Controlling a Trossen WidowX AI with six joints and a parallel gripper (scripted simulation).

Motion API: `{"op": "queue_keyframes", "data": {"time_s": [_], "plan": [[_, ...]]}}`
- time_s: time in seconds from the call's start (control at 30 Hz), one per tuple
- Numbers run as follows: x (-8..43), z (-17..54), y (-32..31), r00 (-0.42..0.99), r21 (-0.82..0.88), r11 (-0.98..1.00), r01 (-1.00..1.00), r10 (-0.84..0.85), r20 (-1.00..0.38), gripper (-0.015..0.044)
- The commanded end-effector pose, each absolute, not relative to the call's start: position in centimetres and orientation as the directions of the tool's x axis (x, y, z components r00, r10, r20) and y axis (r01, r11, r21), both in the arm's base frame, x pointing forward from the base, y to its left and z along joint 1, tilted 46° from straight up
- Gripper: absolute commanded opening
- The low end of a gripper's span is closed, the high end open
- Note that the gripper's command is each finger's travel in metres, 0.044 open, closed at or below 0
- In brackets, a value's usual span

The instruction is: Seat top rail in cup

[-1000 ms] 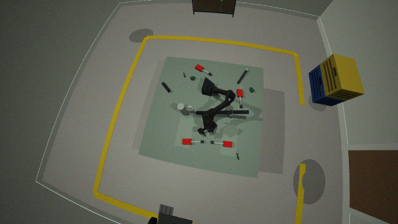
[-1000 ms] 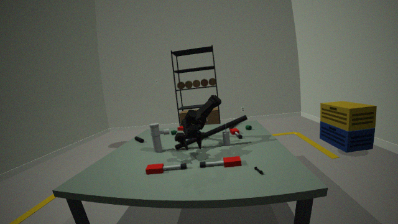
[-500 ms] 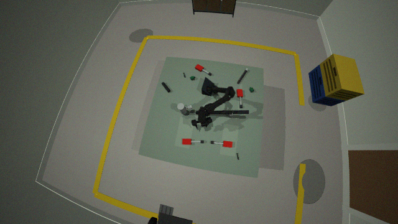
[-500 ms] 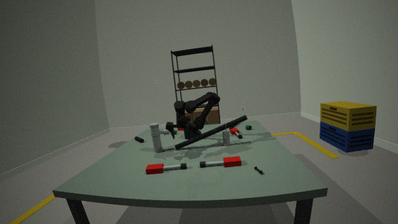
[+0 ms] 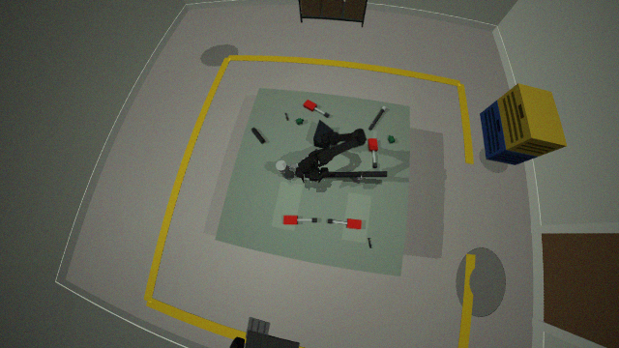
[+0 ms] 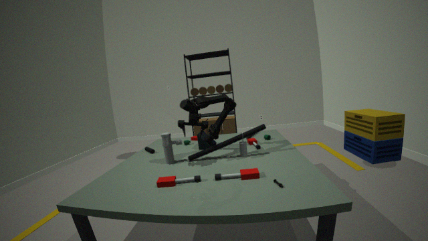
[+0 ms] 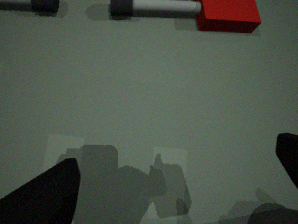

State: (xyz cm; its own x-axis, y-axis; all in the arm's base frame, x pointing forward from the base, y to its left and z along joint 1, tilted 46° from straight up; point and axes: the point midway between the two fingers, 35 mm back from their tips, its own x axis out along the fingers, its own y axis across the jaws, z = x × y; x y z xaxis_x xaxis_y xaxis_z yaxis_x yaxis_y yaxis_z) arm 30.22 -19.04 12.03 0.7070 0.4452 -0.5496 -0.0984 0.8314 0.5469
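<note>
The fence rail (image 5: 353, 174) (image 6: 217, 146) is a long black tube. In the exterior view it slopes down from upper right, past the short grey post (image 6: 243, 149), to its left end low near the table. That end is outside the grey end cup (image 6: 177, 142), which sticks out right from the band high on the big post (image 6: 169, 154). From above, the big post's cap (image 5: 280, 165) lies left of the rail. My gripper (image 6: 194, 130) (image 7: 179, 156) is open and empty, above and behind the rail's low end. No rail shows between its fingers in the wrist view.
Two red-ended tools (image 5: 290, 219) (image 5: 354, 223) (image 6: 166, 181) (image 6: 249, 174) lie in front of the rail, with a small black bolt (image 5: 369, 243) (image 6: 278, 183) to the right. Another red-ended tool (image 5: 372, 144) lies behind the rail. A short black tube (image 5: 258, 135) (image 6: 149, 150) lies at the left.
</note>
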Motion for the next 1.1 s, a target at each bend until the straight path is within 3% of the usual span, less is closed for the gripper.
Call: {"op": "queue_keyframes", "data": {"time_s": [0.0,0.23,0.63,0.87,1.07], "plan": [[24.0,15.3,-18.9,0.68,0.623,0.781,-0.042,0.479,-0.555,0.044],[20.4,18.1,-18.0,0.682,0.69,0.723,-0.015,0.512,-0.522,0.044],[20.3,17.9,-18.3,0.678,0.669,0.742,-0.044,0.514,-0.525,0.044],[20.2,14.8,-21.6,0.622,0.354,0.84,-0.412,0.543,-0.564,0.044],[19.7,10.9,-24.6,0.558,-0.023,0.682,-0.731,0.579,-0.594,0.044]]}}
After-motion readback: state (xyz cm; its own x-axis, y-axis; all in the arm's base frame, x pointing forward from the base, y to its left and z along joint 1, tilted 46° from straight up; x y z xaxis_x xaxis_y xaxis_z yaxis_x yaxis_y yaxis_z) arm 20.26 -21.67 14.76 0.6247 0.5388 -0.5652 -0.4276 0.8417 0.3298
